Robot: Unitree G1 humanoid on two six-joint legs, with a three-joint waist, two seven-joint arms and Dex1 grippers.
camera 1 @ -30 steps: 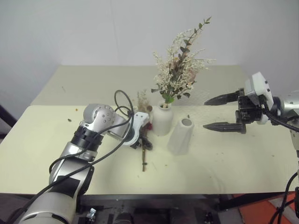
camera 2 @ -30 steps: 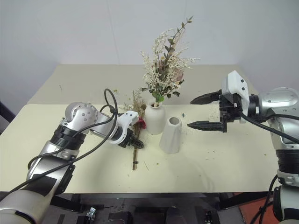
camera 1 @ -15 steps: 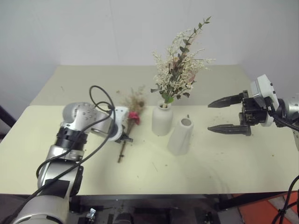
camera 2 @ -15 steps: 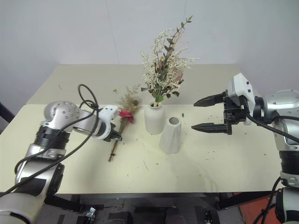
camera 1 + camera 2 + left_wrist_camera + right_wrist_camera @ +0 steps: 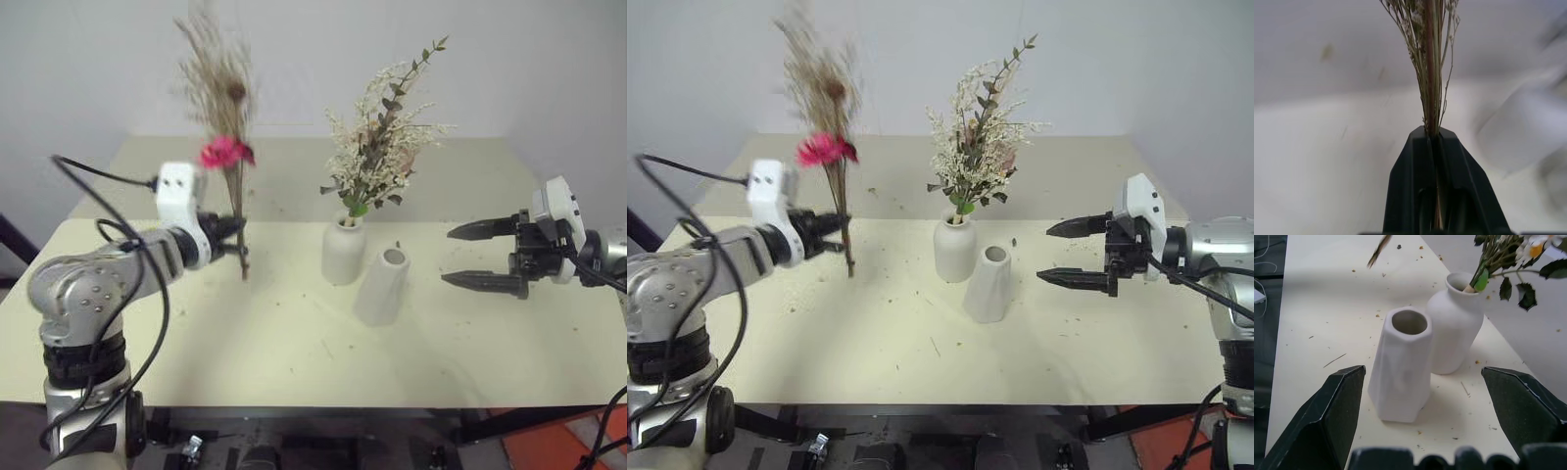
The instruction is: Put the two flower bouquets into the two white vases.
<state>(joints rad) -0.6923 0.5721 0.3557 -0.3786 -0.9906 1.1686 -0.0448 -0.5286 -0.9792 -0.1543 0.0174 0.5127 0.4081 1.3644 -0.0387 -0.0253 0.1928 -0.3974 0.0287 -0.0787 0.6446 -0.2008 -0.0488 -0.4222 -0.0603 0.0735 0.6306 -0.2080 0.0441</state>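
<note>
My left gripper (image 5: 233,235) is shut on the stems of the tan grass bouquet with pink-red flowers (image 5: 221,117), holding it upright above the table's left side. The stems (image 5: 1431,73) run up from between its black fingers. The cream-white bouquet with green leaves (image 5: 384,137) stands in the squat round vase (image 5: 341,251). The taller tapered vase (image 5: 382,286) stands empty just right of it, its mouth open (image 5: 1409,322). My right gripper (image 5: 482,257) is open at the right, level with the tapered vase, with nothing between its fingers.
The cream table (image 5: 294,343) carries scattered dry crumbs. A second cream surface (image 5: 274,166) lies behind it against the white wall. A black cable (image 5: 147,294) loops along my left arm.
My left gripper shut on the grass bouquet on the table, then lifted it up and leftward, swinging it upright. My right gripper drew slightly right and down.
</note>
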